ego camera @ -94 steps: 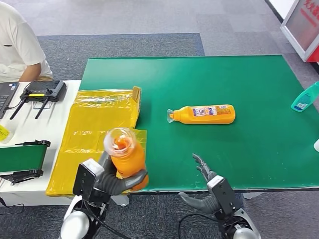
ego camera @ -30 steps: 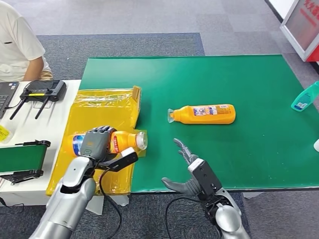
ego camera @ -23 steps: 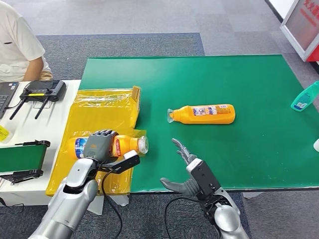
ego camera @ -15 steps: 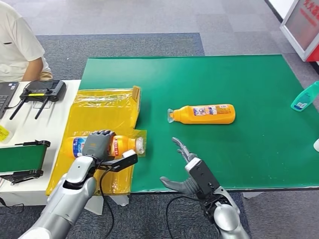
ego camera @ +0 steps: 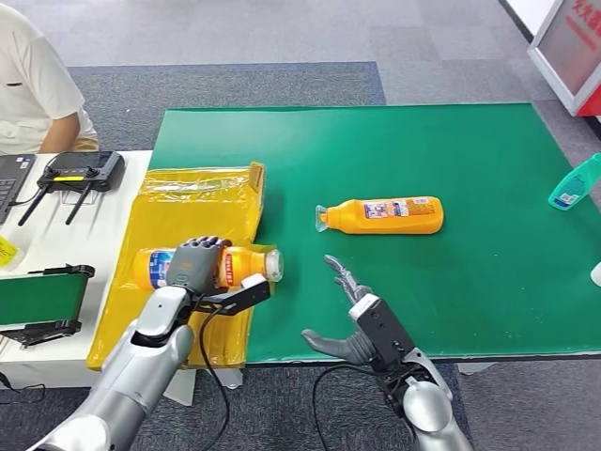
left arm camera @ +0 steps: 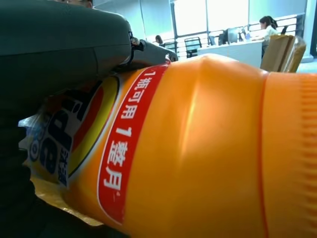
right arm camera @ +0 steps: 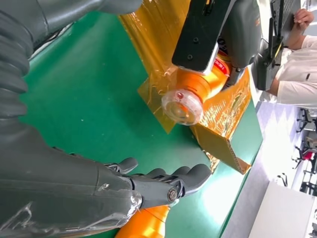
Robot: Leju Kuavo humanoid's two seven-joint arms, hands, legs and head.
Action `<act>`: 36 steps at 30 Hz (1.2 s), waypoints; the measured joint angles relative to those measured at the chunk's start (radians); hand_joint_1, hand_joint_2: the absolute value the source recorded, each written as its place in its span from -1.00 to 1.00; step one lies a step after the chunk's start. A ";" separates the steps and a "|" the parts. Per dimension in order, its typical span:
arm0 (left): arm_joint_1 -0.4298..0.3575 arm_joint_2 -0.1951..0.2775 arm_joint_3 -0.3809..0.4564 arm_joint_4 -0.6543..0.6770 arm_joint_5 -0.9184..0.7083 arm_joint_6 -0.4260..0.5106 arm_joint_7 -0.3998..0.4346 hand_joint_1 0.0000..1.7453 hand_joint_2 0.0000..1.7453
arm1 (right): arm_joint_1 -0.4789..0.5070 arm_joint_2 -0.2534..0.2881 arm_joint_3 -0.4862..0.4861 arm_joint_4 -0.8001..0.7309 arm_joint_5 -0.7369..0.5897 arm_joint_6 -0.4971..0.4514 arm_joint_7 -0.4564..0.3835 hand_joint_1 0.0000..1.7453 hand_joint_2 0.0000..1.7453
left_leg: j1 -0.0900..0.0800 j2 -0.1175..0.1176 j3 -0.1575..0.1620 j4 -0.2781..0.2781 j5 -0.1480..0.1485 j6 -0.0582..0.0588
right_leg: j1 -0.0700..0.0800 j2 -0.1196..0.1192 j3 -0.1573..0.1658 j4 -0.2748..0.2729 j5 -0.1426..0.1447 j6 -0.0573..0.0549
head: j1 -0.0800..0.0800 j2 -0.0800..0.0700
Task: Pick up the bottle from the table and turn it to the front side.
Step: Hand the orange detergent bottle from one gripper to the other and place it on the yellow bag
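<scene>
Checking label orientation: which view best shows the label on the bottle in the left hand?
The left wrist view: the held bottle's label shows its print close up. The head view shows it small beside the left hand; the right wrist view mostly shows the cap.

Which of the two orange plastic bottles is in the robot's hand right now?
The orange bottle over the yellow bag, gripped around its label by the left hand. The other orange bottle lies untouched on the green table.
</scene>
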 joint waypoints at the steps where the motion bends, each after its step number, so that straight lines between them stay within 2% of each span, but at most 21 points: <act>1: 0.000 -0.003 0.000 0.000 -0.003 0.006 0.002 -1.00 1.00 | 0.000 0.000 0.000 0.000 0.000 0.001 0.000 -1.00 1.00 | 0.000 0.000 0.000 0.000 0.000 0.000 | 0.000 0.000 0.000 0.000 0.000 0.000 | 0.000 0.000; 21: 0.003 -0.014 -0.056 0.017 -0.008 0.002 0.028 -1.00 1.00 | -0.005 -0.003 -0.033 -0.027 0.000 -0.012 -0.004 -1.00 1.00 | 0.000 0.000 0.000 0.000 0.000 0.000 | 0.000 0.000 0.000 0.000 0.000 0.000 | 0.000 0.000; 24: 0.028 -0.023 -0.046 -0.026 0.099 -0.029 -0.030 -1.00 1.00 | 0.001 -0.003 -0.037 -0.033 0.001 -0.011 -0.004 -1.00 1.00 | 0.000 0.000 0.000 0.000 0.000 0.000 | 0.000 0.000 0.000 0.000 0.000 0.000 | 0.000 0.000; 27: 0.079 -0.048 -0.016 -0.120 0.271 -0.105 -0.090 -1.00 1.00 | 0.014 -0.003 -0.043 -0.040 0.005 -0.013 -0.002 -1.00 1.00 | 0.000 0.000 0.000 0.000 -0.001 0.001 | 0.000 0.000 0.000 0.000 0.000 0.000 | 0.000 0.000; 33: 0.151 -0.092 0.031 -0.289 0.495 -0.225 -0.132 -1.00 1.00 | 0.032 -0.003 -0.058 -0.052 0.012 -0.015 -0.001 -1.00 1.00 | 0.000 0.000 0.000 0.000 -0.001 0.001 | 0.000 0.000 0.000 0.000 0.000 0.000 | 0.000 0.000; 36: 0.201 -0.108 0.042 -0.372 0.709 -0.332 -0.142 -1.00 1.00 | 0.046 -0.003 -0.063 -0.060 0.016 -0.019 -0.004 -1.00 1.00 | 0.000 0.000 0.000 0.000 -0.001 0.001 | 0.000 0.000 0.000 0.000 0.000 0.000 | 0.000 0.000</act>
